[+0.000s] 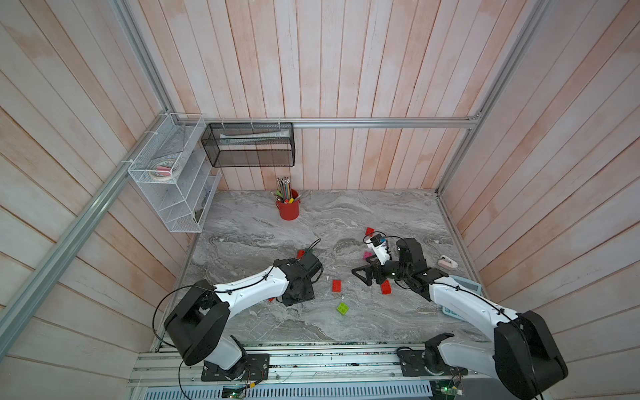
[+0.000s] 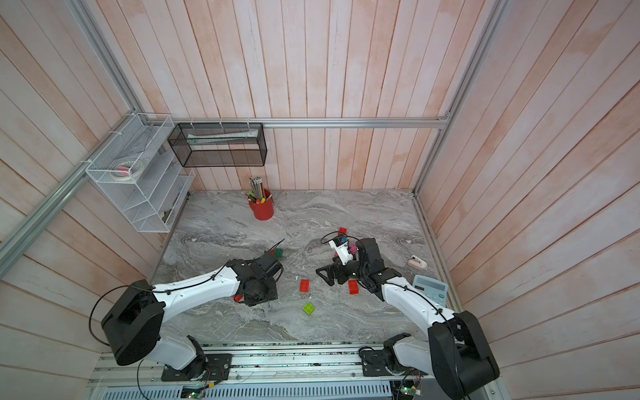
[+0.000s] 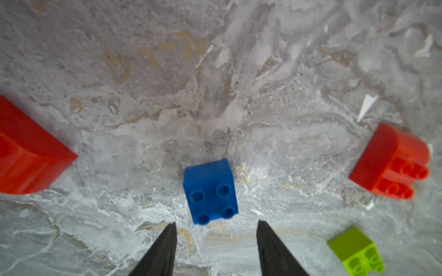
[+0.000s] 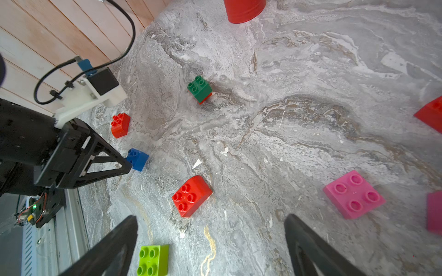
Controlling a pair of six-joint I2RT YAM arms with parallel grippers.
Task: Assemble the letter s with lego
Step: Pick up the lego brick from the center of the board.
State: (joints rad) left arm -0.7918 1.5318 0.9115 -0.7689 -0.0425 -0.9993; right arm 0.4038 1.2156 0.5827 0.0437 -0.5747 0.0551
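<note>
The edge cuts off a red brick [image 3: 31,153] in the left wrist view, and a pink brick [image 4: 435,212] in the right.

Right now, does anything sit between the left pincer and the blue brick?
Nothing visible. The blue brick lies right at the open tips of the left pincer; two red bricks and the lime brick sit well off to either side.

Readable text: none that I can make out in any view.
Calculator [image 2: 430,286]: I see keys and a display, all too small to read.
Blue brick [image 3: 210,191]: no lettering legible to me on its studs.
</note>
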